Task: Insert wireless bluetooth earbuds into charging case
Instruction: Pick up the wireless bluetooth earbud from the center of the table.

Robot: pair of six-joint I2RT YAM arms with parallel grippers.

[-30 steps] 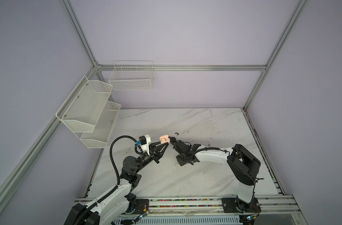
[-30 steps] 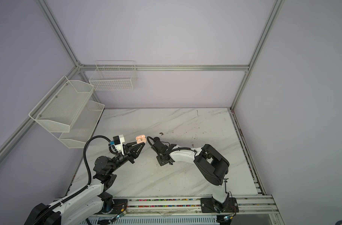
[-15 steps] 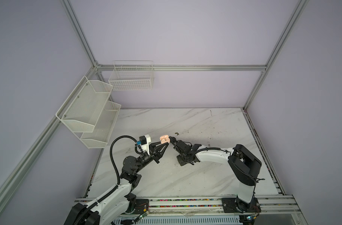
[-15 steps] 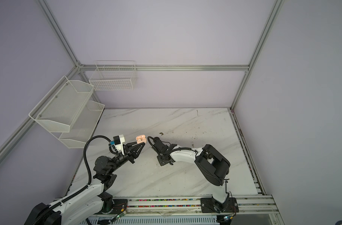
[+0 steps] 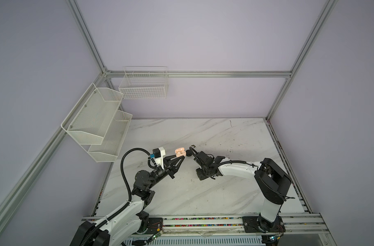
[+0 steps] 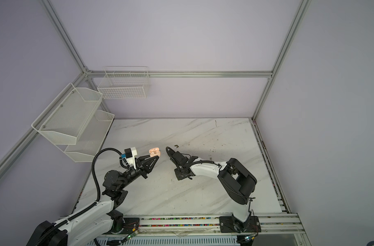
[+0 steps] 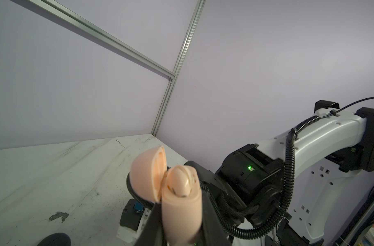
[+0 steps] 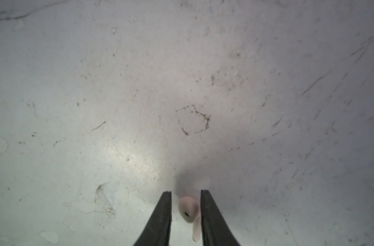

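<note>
Right, my left gripper [image 5: 182, 157] is pinching the pink case [image 5: 180, 151] by its base and holding it up off the table [image 5: 203, 191] with the lid swung open; both top views show this. In the left wrist view a seated bud [image 7: 181, 183] sits in the case's body, and the lid is hinged back beside it. My right gripper [image 8: 186, 192] points down at the table near the case, with its tips low. Its fingers stand a little spread, and a pale loose bud [image 8: 188, 209] lies between them, head toward the tips and stem trailing back. I see a gap between that bud and one finger. It looks to touch the other finger, though blur keeps me from being sure. I cannot tell whether it rests on the table or hangs.
</note>
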